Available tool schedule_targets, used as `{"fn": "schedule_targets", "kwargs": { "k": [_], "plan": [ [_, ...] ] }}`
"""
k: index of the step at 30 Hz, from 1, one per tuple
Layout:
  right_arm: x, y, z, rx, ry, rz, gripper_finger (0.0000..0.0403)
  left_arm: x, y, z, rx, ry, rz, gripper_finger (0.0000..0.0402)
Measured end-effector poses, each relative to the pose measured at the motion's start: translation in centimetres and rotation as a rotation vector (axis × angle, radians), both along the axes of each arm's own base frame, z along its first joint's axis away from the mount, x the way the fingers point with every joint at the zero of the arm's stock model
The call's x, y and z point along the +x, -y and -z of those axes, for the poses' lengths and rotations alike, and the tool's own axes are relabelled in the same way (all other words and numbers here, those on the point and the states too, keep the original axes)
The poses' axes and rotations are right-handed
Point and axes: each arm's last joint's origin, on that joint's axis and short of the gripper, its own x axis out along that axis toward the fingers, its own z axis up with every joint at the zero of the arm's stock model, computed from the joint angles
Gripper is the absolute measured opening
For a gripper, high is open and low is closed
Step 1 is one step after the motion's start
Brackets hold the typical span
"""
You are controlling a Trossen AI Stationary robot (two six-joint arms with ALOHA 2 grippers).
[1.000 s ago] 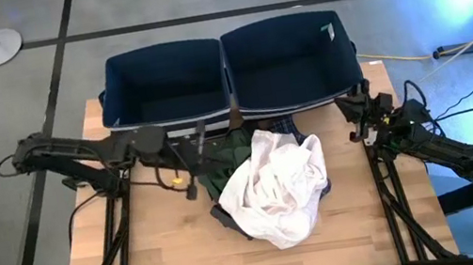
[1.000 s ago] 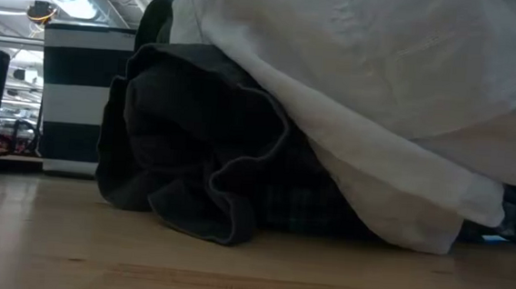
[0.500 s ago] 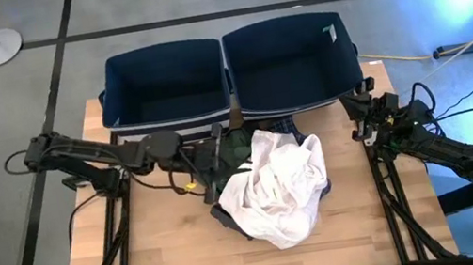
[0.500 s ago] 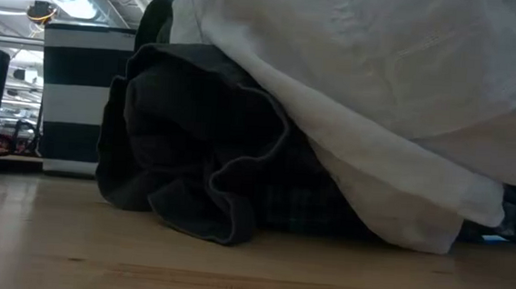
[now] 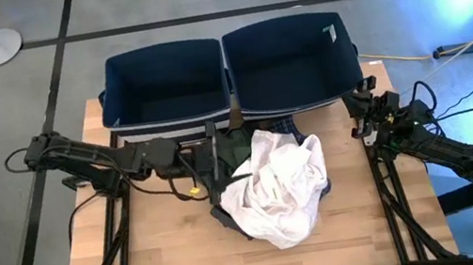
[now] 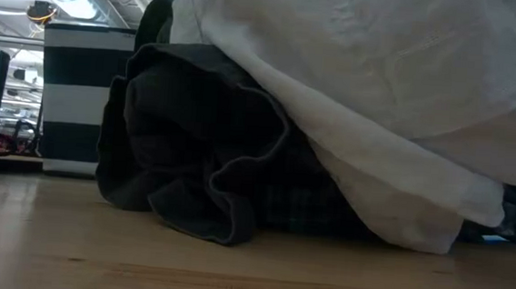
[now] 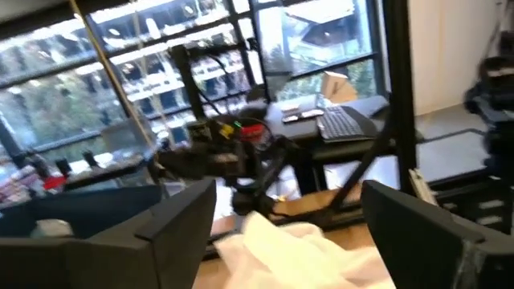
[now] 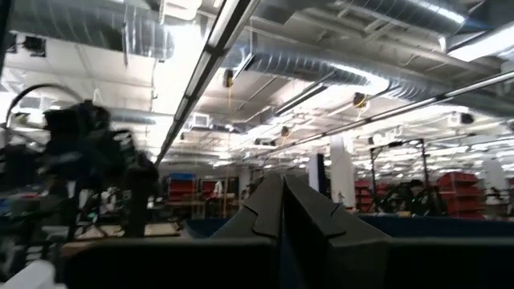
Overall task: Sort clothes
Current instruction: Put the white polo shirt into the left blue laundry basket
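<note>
Clothes sit in one heap near the middle of the table (image 5: 113, 257), just in front of the bins. You see the white garment (image 5: 274, 188) on top. The dark green garment (image 5: 232, 152) peeks out behind it, touching the left bin (image 5: 164, 85). The dark grey garment (image 6: 194, 149) is squashed under the white one. Only a tiny bit of the plaid shirt (image 5: 285, 126) shows, by the right bin (image 5: 289, 57).

Your left gripper (image 5: 213, 155) is at the heap's left side, fingers spread wide, holding nothing. Your right gripper (image 5: 354, 112) waits at the table's right edge, pinched closed.

You have bare wood along the front edge and left side. The low view is mostly blocked by cloth.
</note>
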Motion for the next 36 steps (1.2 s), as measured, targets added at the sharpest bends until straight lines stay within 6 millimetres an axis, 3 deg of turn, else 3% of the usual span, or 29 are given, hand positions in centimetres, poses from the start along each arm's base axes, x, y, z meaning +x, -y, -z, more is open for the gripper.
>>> {"fn": "schedule_targets", "kwargs": {
  "k": [13,25,29,36],
  "plan": [
    [-0.1,0.0,-0.2,0.009,0.022,0.003,0.0019,3.0,1.7,5.3,-0.056,-0.254,0.014,0.0302],
    [0.1,0.1,0.2,0.027,-0.013,0.003,0.0019,8.6,2.3,7.4,0.014,-0.558,-0.028,0.0301],
    [0.1,0.1,0.2,0.031,-0.021,0.003,0.0019,9.4,1.8,8.6,-0.060,-0.687,0.000,0.0301],
    [0.1,0.1,0.2,0.024,-0.023,0.007,0.0019,9.3,1.7,9.1,-0.042,-0.739,-0.040,0.0301]
  ]
}}
